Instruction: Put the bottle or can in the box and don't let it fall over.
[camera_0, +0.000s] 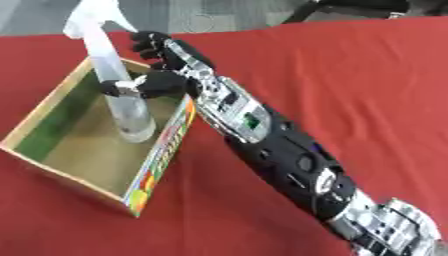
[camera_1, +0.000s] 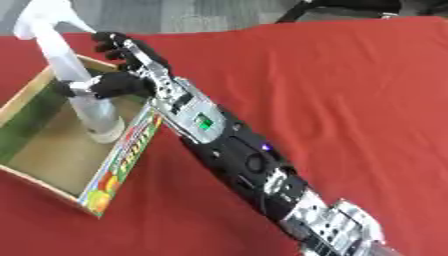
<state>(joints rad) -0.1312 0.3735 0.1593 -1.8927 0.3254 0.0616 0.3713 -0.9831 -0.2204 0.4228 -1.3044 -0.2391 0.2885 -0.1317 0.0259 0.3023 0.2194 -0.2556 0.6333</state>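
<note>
My right robot hand reaches in from the lower right, across the near wall of the box, with its thumb curled around one side of the spray bottle and the fingers up by the bottle's neck on the other side. I hold it around the upper body, below the white trigger head, so that, as I judge it, the tall bottle cannot tip while its base settles. The bottle is clear, leans slightly, and its foot sits on or just above the floor of the cardboard box; I cannot tell which. The box is open-topped, with green inner walls and a colourful printed side facing my arm, and it lies on the red cloth-covered surface. My left robot hand shows in neither view.
</note>
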